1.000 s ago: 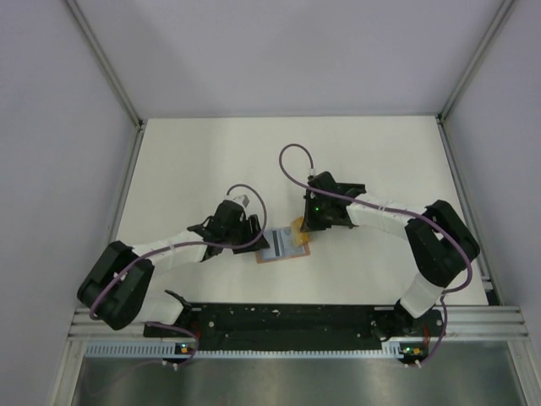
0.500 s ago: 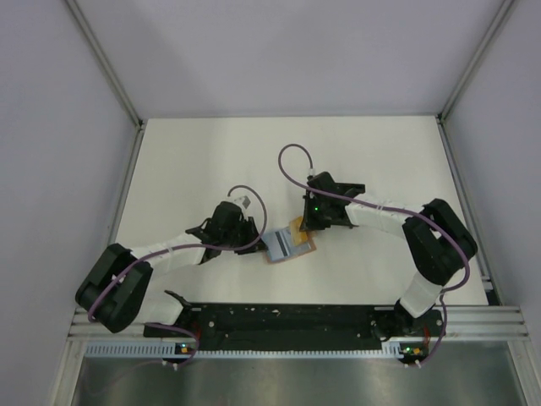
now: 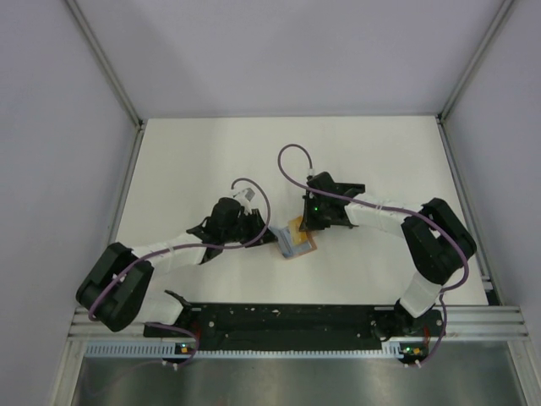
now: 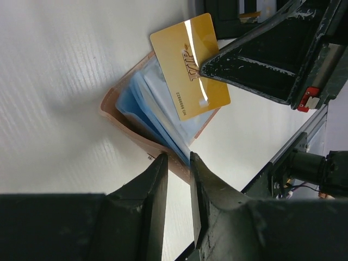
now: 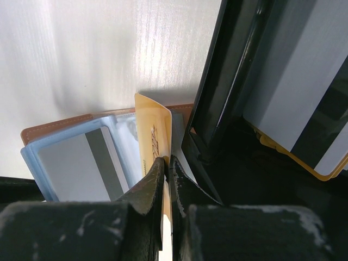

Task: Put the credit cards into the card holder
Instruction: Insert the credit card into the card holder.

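The tan card holder [image 3: 296,247] is between both arms, tilted up on one edge. In the left wrist view the holder [image 4: 111,109] stands open, showing pale blue inner sleeves. My left gripper [image 4: 178,159] is slightly open at its lower edge and also shows in the top view [image 3: 270,237]. My right gripper [image 5: 166,159] is shut on the yellow-orange card [image 5: 152,122]. The card's far end is at the holder's mouth [image 4: 187,65]. A light blue card with a dark stripe [image 5: 73,166] lies in the holder's sleeve [image 5: 54,126].
A black open tray [image 5: 228,76] stands right beside the holder, under my right gripper, with a pale striped card [image 5: 293,103] in it. White table [image 3: 203,161] stretches behind; metal frame rails run along both sides.
My left gripper has swung the card holder to the right and tipped it up, so it looks narrower from above. The right gripper has stayed almost still with the yellow card.
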Tool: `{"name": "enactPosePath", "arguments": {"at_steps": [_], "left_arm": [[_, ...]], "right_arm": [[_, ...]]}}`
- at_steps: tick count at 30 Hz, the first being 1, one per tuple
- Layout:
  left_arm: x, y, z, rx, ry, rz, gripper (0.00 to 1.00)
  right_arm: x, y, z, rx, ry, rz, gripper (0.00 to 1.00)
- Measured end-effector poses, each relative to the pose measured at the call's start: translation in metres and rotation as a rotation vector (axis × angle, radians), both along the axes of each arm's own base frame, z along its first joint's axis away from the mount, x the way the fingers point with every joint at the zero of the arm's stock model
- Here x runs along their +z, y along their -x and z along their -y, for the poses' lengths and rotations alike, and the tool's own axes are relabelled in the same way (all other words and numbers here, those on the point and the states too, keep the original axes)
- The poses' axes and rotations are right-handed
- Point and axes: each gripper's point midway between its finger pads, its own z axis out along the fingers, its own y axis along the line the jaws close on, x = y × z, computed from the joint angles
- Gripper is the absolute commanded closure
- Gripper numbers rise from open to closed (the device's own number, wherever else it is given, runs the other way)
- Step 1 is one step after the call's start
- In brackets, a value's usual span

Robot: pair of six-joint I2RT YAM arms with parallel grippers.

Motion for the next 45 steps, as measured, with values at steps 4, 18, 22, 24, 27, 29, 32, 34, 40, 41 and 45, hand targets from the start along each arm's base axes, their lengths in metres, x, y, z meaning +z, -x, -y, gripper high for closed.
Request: {"name": "enactPosePath", "arguments": {"at_steps": [4,18,22,24,27,29,32,34,40,41,45], "left_arm": [[0.000,-0.002,0.003,0.002,0.013,-0.001,0.72],[-0.012,-0.002,-0.008,0.052,-0.051,-0.043,0.67],[-0.013,-0.004,-0.009,0.076,-0.047,-0.048,0.81],[-0.015,-0.004,-0.011,0.089,-0.050,-0.052,0.88],[-0.019,-0.003,-0.013,0.101,-0.054,-0.064,0.90],[-0.018,-0.003,-0.012,0.103,-0.047,-0.063,0.89],[-0.016,-0.004,-0.010,0.100,-0.035,-0.057,0.80],[-0.014,-0.004,-0.009,0.099,-0.025,-0.052,0.77],[-0.005,-0.007,-0.002,0.079,0.024,-0.013,0.75],[-0.003,-0.007,-0.001,0.075,0.034,-0.007,0.75],[0.002,-0.007,0.003,0.059,0.067,0.013,0.81]], "right_arm": [[0.000,0.000,0.000,0.004,0.001,0.002,1.00],[-0.001,0.000,-0.002,0.009,-0.004,0.000,1.00],[-0.001,0.000,-0.002,0.010,-0.005,0.000,1.00],[-0.001,0.000,-0.002,0.010,-0.005,0.000,1.00],[-0.001,0.000,-0.002,0.010,-0.005,0.000,1.00],[-0.001,0.000,-0.002,0.010,-0.005,0.001,1.00],[-0.001,0.000,-0.002,0.010,-0.005,0.000,1.00],[-0.001,0.000,-0.002,0.011,-0.006,0.000,1.00],[-0.002,0.000,-0.002,0.012,-0.007,-0.001,1.00],[-0.002,0.000,-0.003,0.013,-0.008,-0.003,1.00],[-0.002,0.000,-0.004,0.016,-0.012,-0.004,1.00]]}}
